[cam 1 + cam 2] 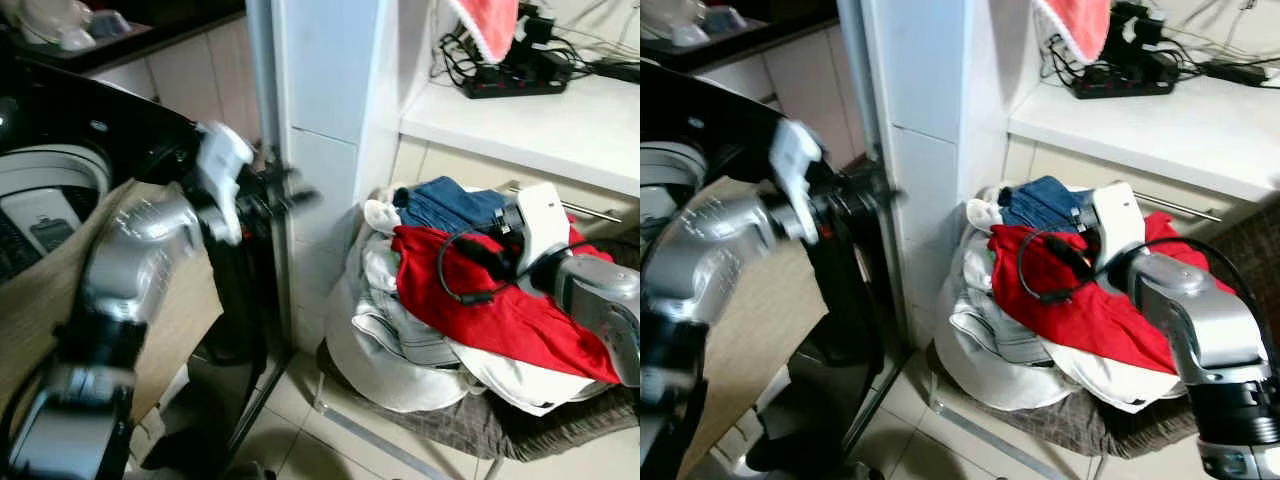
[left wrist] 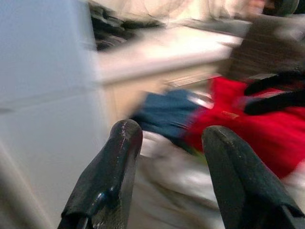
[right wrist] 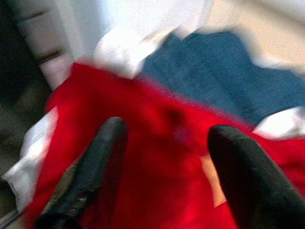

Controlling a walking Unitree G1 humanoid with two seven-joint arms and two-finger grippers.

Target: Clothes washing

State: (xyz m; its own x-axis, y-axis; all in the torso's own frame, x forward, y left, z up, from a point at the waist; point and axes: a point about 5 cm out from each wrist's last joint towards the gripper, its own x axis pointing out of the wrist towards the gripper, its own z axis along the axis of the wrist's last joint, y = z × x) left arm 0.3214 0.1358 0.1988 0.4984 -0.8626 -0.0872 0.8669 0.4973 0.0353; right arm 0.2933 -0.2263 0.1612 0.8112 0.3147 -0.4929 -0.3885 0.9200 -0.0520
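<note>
Left eye view: laundry pile (image 1: 450, 300) heaped on a brown-cushioned stool (image 1: 480, 425) beside a white pillar (image 1: 320, 150).
Right gripper (image 3: 164, 138) hung over the red garment (image 1: 500, 310) at the pile's top, its fingers (image 3: 90, 176) spread wide and empty, seen just above the cloth in the right wrist view. A blue garment (image 1: 450, 205) lay at the pile's rear edge, nearest the counter (image 1: 540, 125); white and grey clothes (image 1: 385, 320) made up the side toward the pillar. Left gripper (image 2: 167, 143) was raised between the washer (image 1: 50, 200) and the pillar, blurred, with fingers (image 2: 112, 181) parted and gripping nothing. A power strip (image 1: 510, 85) with tangled cables sat on the counter, and a pink cloth (image 1: 490, 25) hung above it.
</note>
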